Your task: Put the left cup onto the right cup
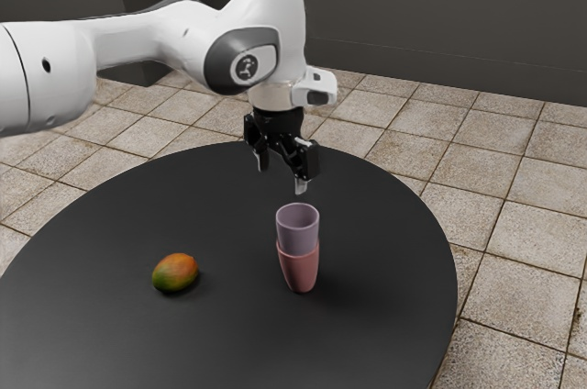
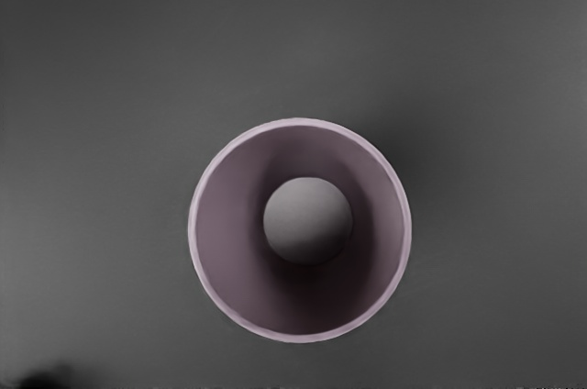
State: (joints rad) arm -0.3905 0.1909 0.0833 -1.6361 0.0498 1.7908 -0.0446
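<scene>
Purple cup (image 1: 297, 222) seated in pink cup (image 1: 299, 272) on table (image 1: 385, 316). End effector (image 1: 280, 175) above stack, jaws apart, empty. Suggest straight vertical retreat; avoid clipping rim.

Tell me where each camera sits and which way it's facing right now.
Exterior view: beside the table, looking down across it at the purple cup nested in the pink cup, and a mango; arm and open pincer show.
Wrist view: mounted at the wrist, looking straight down into the purple cup.
Shared: the purple cup and the table.
</scene>
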